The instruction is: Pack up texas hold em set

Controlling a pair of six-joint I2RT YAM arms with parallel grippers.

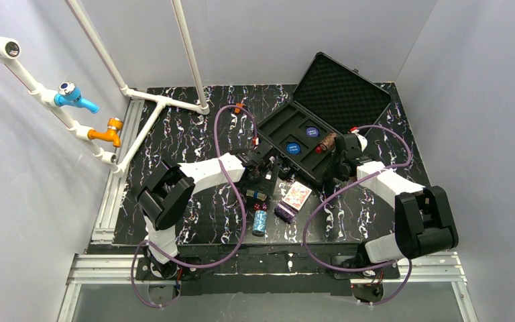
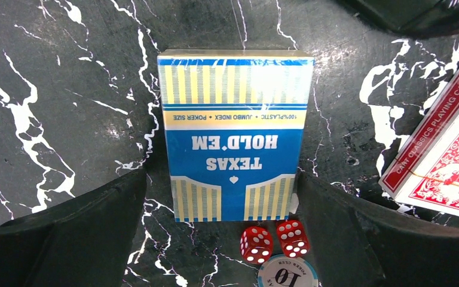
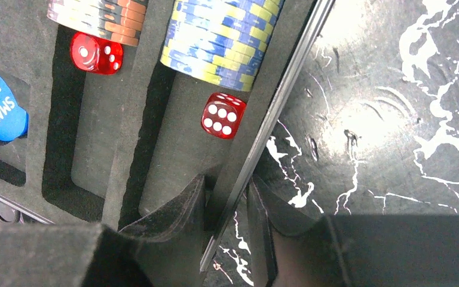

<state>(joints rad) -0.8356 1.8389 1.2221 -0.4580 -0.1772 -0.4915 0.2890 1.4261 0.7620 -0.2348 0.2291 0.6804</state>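
From above, the hard black case lies open on the white-veined black marble table. Its lid, lined with dimpled foam, is tilted back on the far side. The left claw hangs just off the case's near-left side, and the right claw is at its near-right wall. A red deck lies flat on the table near the case's front. In the left wrist view, the left claw is spread wide. Its matte black fingers flank, without touching, a glossy film-wrapped blue deck, a flat rectangular box striped in yellow that lies outside the case. Two small red dice with white pips and a round chip sit at the deck's end away from the case. In the right wrist view, the right claw straddles the case's thin metal-edged wall, one finger on the grey foam inside and the other outside. Whether it pinches the wall cannot be told. Inside the case, ribbed chip stacks lie in foam troughs, a red die at each one's end.
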